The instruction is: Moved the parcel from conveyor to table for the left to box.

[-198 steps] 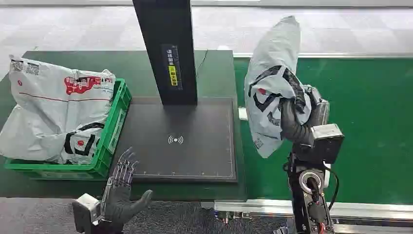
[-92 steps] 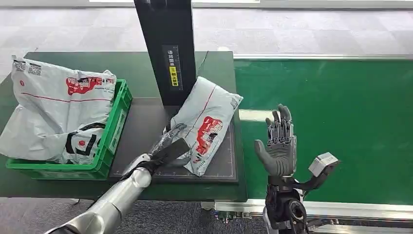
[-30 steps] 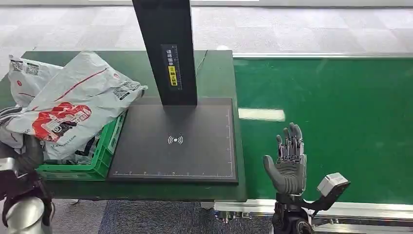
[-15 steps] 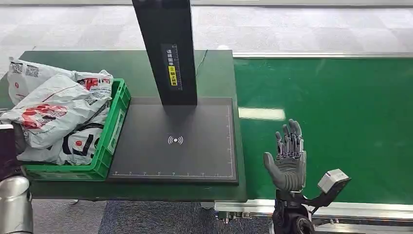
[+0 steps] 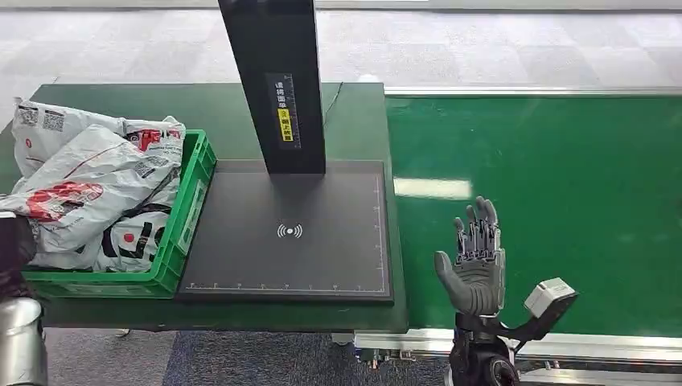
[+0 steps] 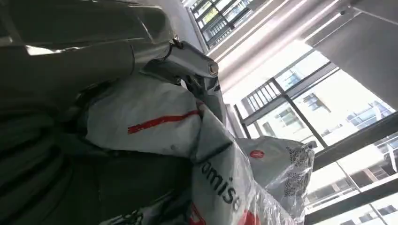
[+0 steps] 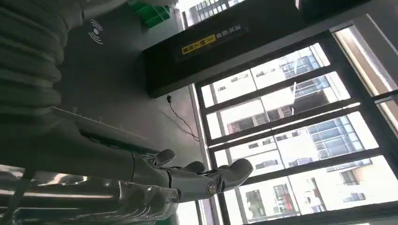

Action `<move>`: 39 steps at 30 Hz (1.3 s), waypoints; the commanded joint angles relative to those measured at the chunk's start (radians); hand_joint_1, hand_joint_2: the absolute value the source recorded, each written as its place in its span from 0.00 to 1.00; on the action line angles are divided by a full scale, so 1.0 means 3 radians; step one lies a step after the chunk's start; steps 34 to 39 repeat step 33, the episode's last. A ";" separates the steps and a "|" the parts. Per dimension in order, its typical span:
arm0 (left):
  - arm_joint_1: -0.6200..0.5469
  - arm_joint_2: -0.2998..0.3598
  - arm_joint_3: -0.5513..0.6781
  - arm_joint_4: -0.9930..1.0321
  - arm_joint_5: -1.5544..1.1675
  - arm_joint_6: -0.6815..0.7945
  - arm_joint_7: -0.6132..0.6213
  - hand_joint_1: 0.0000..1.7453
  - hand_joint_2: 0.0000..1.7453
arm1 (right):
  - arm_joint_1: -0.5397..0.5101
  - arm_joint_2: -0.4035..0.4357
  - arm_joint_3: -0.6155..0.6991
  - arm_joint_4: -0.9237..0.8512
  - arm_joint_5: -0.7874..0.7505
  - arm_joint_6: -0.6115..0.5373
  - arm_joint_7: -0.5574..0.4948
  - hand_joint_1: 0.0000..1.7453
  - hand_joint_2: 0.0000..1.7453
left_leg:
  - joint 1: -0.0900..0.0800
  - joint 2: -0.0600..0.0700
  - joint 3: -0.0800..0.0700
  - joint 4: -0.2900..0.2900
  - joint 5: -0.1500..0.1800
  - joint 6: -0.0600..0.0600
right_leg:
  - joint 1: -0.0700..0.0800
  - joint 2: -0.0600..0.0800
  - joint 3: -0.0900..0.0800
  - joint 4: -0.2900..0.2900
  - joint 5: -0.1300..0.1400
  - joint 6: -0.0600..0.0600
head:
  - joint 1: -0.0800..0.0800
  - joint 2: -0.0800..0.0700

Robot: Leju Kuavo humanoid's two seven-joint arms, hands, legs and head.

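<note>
The grey parcel with red print lies in the green crate at the table's left, on top of other bagged parcels. My left hand is at the crate's near left corner and is open around the parcel's end. In the left wrist view its fingers curve over the red-striped parcel with the thumb beneath. My right hand stands open, palm up and holding nothing, over the near edge of the green conveyor. The right wrist view shows that hand with fingers stretched out.
A black scanner pad lies on the dark green table between crate and conveyor, with a tall black post at its back. A second bagged parcel with QR labels sits beyond the one just put down.
My left hand carried the parcel from the scanner pad to the crate and lowered it onto the others. In the last half second it settled slightly. My right hand has moved down and opened.
</note>
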 commanded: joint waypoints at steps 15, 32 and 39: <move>0.1916 -0.1230 -0.1153 -0.2878 0.0272 0.0070 -0.0720 0.00 1.00 | 0.0115 0.0007 -0.0095 -0.0030 0.0079 -0.0066 0.0038 0.00 1.00 | -0.0007 0.0012 0.0021 -0.0010 -0.0014 0.0011 | -0.0006 0.0012 0.0022 -0.0019 -0.0004 0.0006 | 0.0001 0.0000; 0.2086 -0.1296 -0.1529 -0.3019 0.0361 0.0129 -0.0733 0.00 1.00 | 0.0164 0.0056 -0.0199 -0.0123 0.0142 -0.0010 0.0056 0.00 1.00 | -0.0003 0.0005 0.0009 -0.0003 -0.0010 0.0005 | -0.0003 0.0003 0.0011 -0.0008 -0.0004 0.0003 | 0.0001 0.0000; 0.2058 -0.1279 -0.1611 -0.2971 0.0420 -0.0040 -0.0658 0.00 1.00 | 0.0145 0.0051 -0.0193 -0.0099 0.0147 0.0004 0.0057 0.00 1.00 | -0.0004 0.0005 0.0010 -0.0003 -0.0010 0.0005 | -0.0004 0.0003 0.0011 -0.0009 -0.0004 0.0004 | 0.0003 0.0000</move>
